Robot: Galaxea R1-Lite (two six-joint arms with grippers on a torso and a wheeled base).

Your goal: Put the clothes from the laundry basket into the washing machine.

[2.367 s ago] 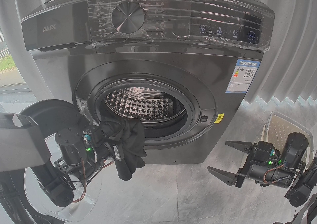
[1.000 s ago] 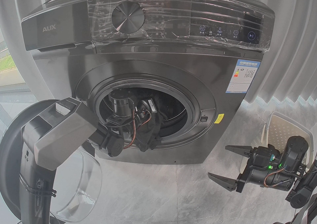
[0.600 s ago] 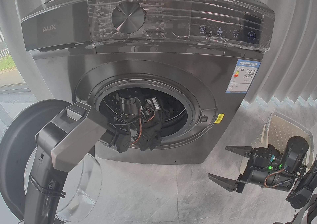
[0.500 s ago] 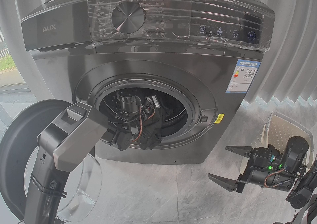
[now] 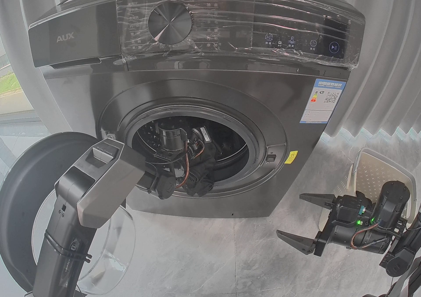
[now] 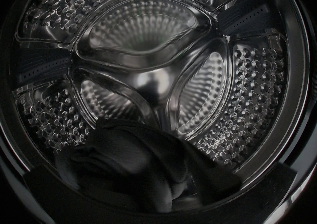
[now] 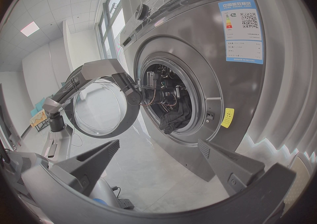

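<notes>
Black garment (image 6: 132, 162) lies on the front lip of the washing machine drum (image 6: 145, 36), beside the left end effector (image 5: 206, 157), whose grip I cannot tell. Right end effector (image 5: 290, 208) hangs wide open, empty, near the laundry basket (image 5: 372, 166).

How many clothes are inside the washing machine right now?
1: a black garment at the front of the drum, partly hanging over the opening's rim. Others could hide in the dark.

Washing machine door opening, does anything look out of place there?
The dark garment seems to droop over the lower rim of the washing machine opening instead of lying fully inside the drum, so it could catch in the door.
</notes>
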